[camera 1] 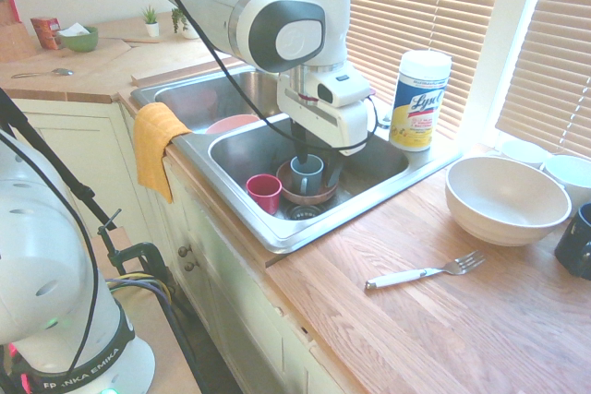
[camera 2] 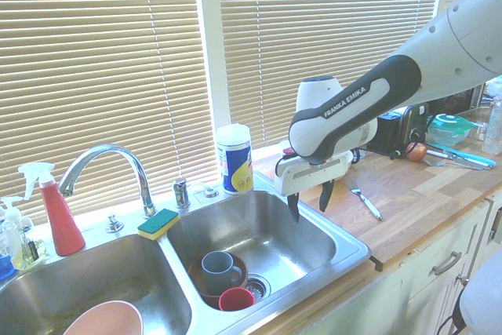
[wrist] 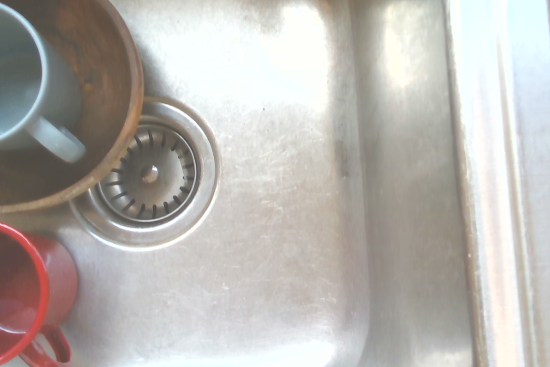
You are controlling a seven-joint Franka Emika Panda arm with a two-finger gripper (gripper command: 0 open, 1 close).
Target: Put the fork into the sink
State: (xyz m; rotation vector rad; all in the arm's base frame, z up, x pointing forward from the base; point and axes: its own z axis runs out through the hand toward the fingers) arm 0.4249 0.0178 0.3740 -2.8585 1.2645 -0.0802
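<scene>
The fork (camera 1: 425, 273), with a white handle and metal tines, lies flat on the wooden counter to the right of the sink (camera 1: 242, 220); from the other side the fork (camera 2: 366, 203) shows on the counter just past the sink's rim (camera 2: 349, 254). My gripper (camera 1: 319, 165) hangs open and empty over the right basin, fingers pointing down, well apart from the fork. The second exterior view has the gripper (camera 2: 309, 202) above the basin's right part. In the wrist view I see the bare steel floor of the sink (wrist: 292, 178).
In the right basin sit a brown bowl (camera 1: 309, 193) holding a grey-blue mug (camera 1: 307, 173), a red cup (camera 1: 265, 192) and the drain strainer (wrist: 150, 174). A wipes canister (camera 1: 421, 101) stands behind the sink. A large white bowl (camera 1: 506, 198) sits near the fork. A yellow cloth (camera 1: 157, 147) drapes over the rim.
</scene>
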